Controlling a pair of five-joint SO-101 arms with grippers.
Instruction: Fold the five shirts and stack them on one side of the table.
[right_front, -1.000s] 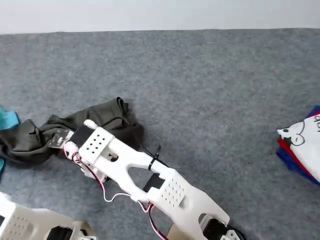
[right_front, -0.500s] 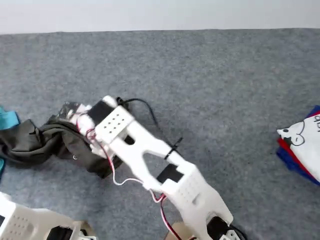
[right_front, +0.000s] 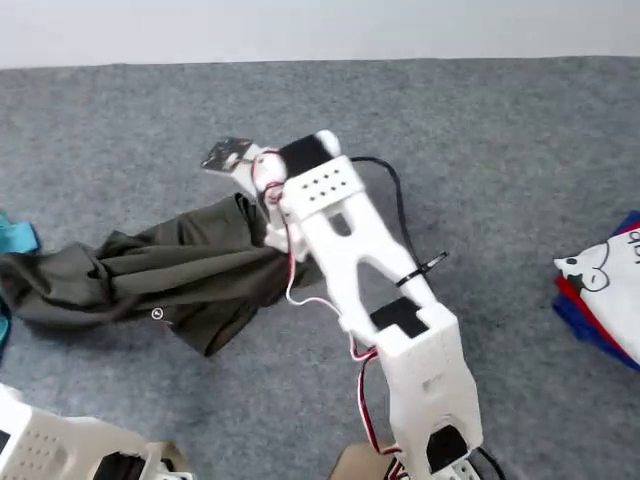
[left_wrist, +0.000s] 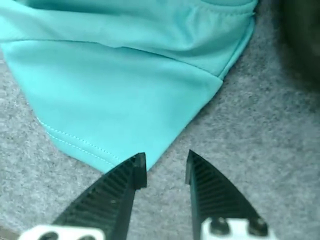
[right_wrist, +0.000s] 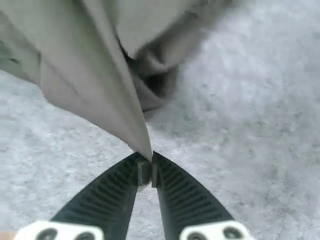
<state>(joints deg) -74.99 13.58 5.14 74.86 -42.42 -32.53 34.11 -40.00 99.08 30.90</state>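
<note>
A dark olive shirt (right_front: 160, 280) lies stretched across the left half of the grey table (right_front: 480, 180). My right gripper (right_wrist: 146, 170) is shut on a pinched fold of this olive shirt (right_wrist: 100, 80) and holds its edge up near the table's middle, where the right arm (right_front: 340, 230) stands over it. A teal shirt (left_wrist: 125, 75) lies flat on the cloth below my left gripper (left_wrist: 162, 167), which hovers open just off the shirt's corner with nothing between its fingers. A sliver of the teal shirt (right_front: 12, 240) shows at the far left edge.
Folded shirts (right_front: 605, 290), white on red on blue, are stacked at the right edge. The left arm's white base (right_front: 60, 445) sits at the bottom left. The table's far half and right middle are bare grey cloth.
The right arm has swung up and to the right with the olive shirt's edge in its grip, pulling the bunched shirt out long across the table.
</note>
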